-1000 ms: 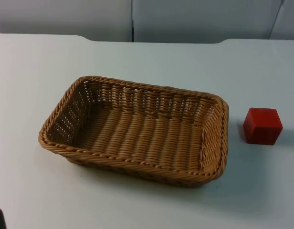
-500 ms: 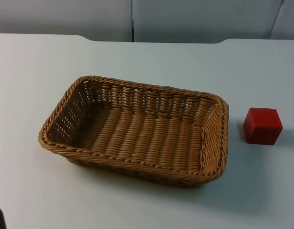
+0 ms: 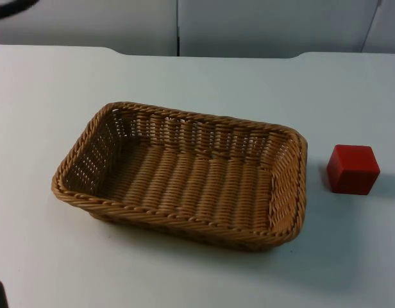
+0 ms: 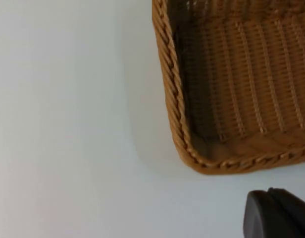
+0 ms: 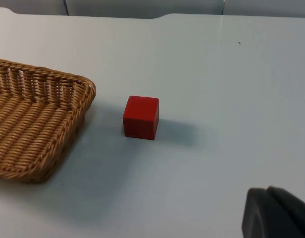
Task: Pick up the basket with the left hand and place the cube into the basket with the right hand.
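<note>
The one change is at the far left. A dark blur, the left arm (image 3: 11, 5), now cuts into the top view well beyond the basket's far left corner, where half a second ago there was only grey partition. I take it the left arm has begun its move towards the basket.

The left gripper (image 4: 276, 214) hangs above bare bench (image 3: 50, 90) just off one corner of the basket (image 3: 288, 186). In the left wrist view the braided rim (image 4: 167, 64) runs close by but is untouched. Its jaws are shut on nothing.

The basket itself has not shifted. It sits flat on the bench, empty, its long sides running slightly askew to the bench's near edge. Nothing holds it, so the lift is not yet done and is, by my reading, the step in hand.

To the right of the basket, near its right-hand wall but clear of it, the red cube (image 3: 353, 169) rests on the bench exactly where it was. The right wrist view shows the cube (image 5: 140, 117) standing apart from the basket's corner (image 5: 88, 91), with open bench all round it.

The right gripper (image 5: 276, 214) waits further right again, well apart from the cube and looking across the bench at it. Its jaws, too, are shut on nothing.

For the task this means a start and no more: the left side is closing in, and the cube's turn likely comes once the basket is up.
</note>
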Controlling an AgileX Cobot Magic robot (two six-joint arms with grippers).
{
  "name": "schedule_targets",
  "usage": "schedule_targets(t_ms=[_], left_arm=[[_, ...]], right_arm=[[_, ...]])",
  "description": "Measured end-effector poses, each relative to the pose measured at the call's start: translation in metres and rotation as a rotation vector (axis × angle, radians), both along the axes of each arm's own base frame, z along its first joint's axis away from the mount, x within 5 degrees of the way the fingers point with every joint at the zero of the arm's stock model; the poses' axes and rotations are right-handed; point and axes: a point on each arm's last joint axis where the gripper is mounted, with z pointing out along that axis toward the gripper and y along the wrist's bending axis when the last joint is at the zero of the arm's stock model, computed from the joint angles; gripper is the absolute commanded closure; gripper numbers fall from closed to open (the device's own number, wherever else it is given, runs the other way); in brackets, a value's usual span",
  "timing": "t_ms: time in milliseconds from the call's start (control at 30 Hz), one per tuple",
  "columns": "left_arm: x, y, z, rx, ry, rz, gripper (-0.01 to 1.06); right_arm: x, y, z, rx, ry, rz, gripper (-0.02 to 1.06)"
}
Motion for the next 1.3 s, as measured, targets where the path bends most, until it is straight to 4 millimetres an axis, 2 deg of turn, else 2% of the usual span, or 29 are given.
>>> schedule_targets(t_ms=[133, 167, 300, 433, 733, 1133, 1300], left_arm=[[0.020, -0.007, 0.002, -0.058, -0.004, -0.018, 1.05], [0.020, -0.007, 0.002, -0.058, -0.004, -0.018, 1.05], [0.031, -0.010, -0.011, -0.060, 0.038, -0.033, 1.05], [0.041, -0.011, -0.034, -0.050, 0.115, -0.042, 1.05], [0.055, -0.013, -0.062, -0.044, 0.163, -0.043, 1.05], [0.075, -0.013, -0.080, -0.025, 0.159, -0.025, 1.04], [0.079, -0.020, -0.079, -0.018, 0.126, -0.032, 1.04]], right_arm=[[0.000, 0.000, 0.000, 0.000, 0.000, 0.000, 1.05], [0.000, 0.000, 0.000, 0.000, 0.000, 0.000, 1.05], [0.000, 0.000, 0.000, 0.000, 0.000, 0.000, 1.05], [0.000, 0.000, 0.000, 0.000, 0.000, 0.000, 1.05], [0.000, 0.000, 0.000, 0.000, 0.000, 0.000, 1.05], [0.000, 0.000, 0.000, 0.000, -0.002, 0.000, 1.05], [0.000, 0.000, 0.000, 0.000, -0.002, 0.000, 1.05]])
